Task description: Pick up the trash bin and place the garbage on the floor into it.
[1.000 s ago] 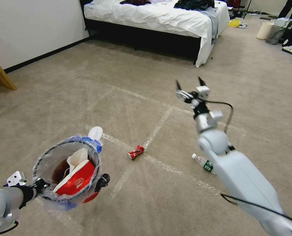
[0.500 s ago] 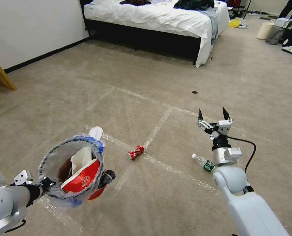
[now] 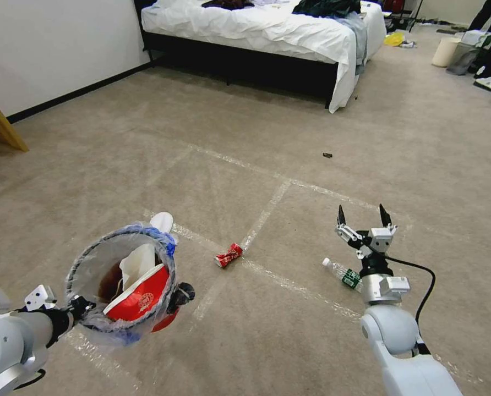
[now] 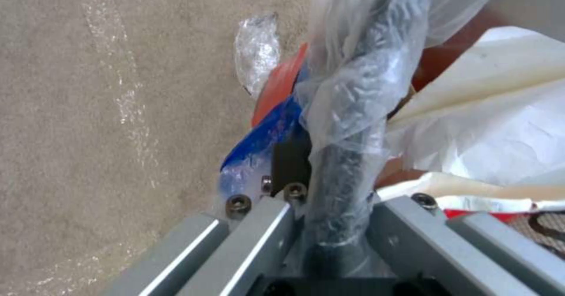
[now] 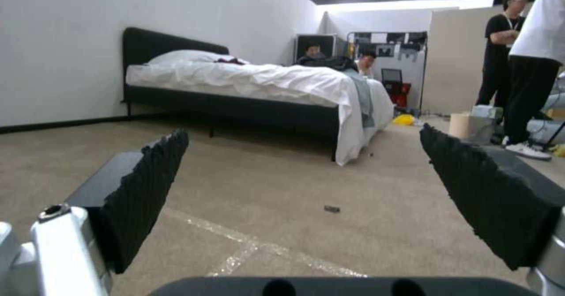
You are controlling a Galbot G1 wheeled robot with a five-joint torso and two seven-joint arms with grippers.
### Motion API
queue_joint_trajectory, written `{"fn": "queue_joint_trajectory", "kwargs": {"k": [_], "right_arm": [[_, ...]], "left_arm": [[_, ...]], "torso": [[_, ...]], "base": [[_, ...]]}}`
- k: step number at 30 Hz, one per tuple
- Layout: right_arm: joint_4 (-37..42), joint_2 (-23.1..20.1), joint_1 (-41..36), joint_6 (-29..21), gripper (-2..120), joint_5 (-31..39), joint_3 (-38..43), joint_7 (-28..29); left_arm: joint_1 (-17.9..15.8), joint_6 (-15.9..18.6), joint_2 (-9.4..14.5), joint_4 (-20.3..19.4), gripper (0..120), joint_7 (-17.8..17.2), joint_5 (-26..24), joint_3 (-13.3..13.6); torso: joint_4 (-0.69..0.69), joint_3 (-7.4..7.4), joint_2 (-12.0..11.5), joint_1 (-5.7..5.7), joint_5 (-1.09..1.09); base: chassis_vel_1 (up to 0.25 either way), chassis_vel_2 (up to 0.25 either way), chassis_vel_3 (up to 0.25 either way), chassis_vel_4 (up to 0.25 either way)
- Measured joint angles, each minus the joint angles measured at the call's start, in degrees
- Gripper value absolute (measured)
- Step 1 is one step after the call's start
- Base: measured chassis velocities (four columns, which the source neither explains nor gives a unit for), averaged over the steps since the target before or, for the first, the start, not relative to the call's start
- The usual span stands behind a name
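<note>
R gripper [image 3: 365, 215], jaws spread, is dropping toward bottle [image 3: 342, 273] on floor [image 3: 256, 341], lower than 1 s ago; pickup approaching. L gripper [image 3: 77, 308] is pinching trash bin [image 3: 121, 286] rim, held aloft.

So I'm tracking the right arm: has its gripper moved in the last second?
Yes. The right gripper, fingers open, has pulled back toward the robot, past the tape line, and is now near the bottle.
</note>
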Motion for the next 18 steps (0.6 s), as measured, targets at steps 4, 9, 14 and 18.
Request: {"fn": "queue_joint_trajectory", "kwargs": {"k": [4,9,14,18], "right_arm": [[0.6,0.7,-0.9,0.4,100,-0.3,0.4,-0.5],[1.3,2.4,-2.2,1.8,100,-1.0,0.9,-0.8],[1.7,3.1,-3.3,3.7,100,-1.6,0.9,-1.9],[2.1,3.8,-4.2,4.8,100,-1.8,0.5,-3.2]], "left_arm": [[0.4,0.0,-0.3,-0.5,0,0.0,0.1,-0.2],[1.0,0.2,-0.9,-0.9,0,0.3,0.7,-0.5],[1.0,0.2,-1.0,-1.1,0,0.3,0.9,-0.6],[1.0,0.2,-0.9,-1.2,0,0.3,1.0,-0.6]], "torso": [[0.0,0.0,0.0,0.0,0.0],[0.0,0.0,0.0,0.0,0.0],[0.0,0.0,0.0,0.0,0.0],[0.0,0.0,0.0,0.0,0.0]], "base": [[0.0,0.0,0.0,0.0],[0.0,0.0,0.0,0.0],[0.0,0.0,0.0,0.0],[0.0,0.0,0.0,0.0]]}}
